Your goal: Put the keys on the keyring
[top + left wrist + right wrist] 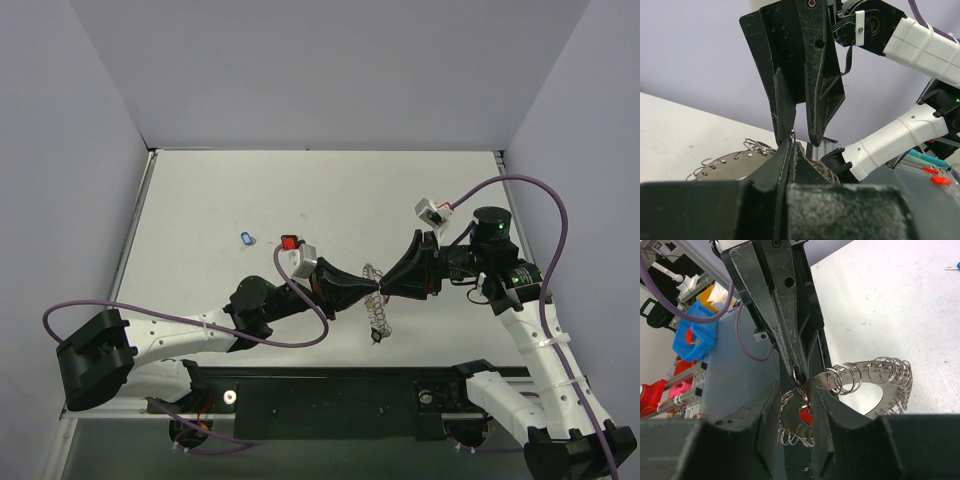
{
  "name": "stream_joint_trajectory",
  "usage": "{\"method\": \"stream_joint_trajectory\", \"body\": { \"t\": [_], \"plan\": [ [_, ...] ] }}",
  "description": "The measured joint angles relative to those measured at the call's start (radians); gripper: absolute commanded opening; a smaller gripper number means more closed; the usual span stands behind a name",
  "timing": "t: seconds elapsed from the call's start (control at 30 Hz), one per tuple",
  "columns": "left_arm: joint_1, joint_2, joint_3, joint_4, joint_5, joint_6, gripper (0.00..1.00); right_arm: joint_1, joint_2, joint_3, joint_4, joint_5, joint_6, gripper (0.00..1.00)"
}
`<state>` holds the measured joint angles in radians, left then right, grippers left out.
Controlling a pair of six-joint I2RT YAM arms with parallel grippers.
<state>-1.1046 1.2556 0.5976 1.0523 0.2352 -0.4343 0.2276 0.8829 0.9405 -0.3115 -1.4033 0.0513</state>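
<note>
1 red key (805, 416) between right claw (794, 388) jaws, at keyring (880, 371)

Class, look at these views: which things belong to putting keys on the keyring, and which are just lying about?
Job in hand: keyring, red key, blue key, left claw pinching a loop of the keyring, right claw.
Lying about: purple cables, blue plastic bin.

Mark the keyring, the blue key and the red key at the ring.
keyring (735, 161): left wrist view, on its flat metal band.
blue key (248, 238): top external view, on its blue head.
red key (804, 415): right wrist view, on its red head.
</note>
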Motion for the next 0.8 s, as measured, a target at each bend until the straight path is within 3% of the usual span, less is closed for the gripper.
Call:
{"method": "stream_joint_trajectory", "body": {
  "t": [0.5,0.8],
  "plan": [
    [0.0,-0.003,0.0,0.006,0.0,0.0,0.0,0.003,0.0,0.0,0.002,0.0,0.0,0.27],
    [0.0,-0.006,0.0,0.008,0.0,-0.005,0.0,0.003,-0.001,0.0,0.009,0.0,-0.003,0.21]
  ]
}}
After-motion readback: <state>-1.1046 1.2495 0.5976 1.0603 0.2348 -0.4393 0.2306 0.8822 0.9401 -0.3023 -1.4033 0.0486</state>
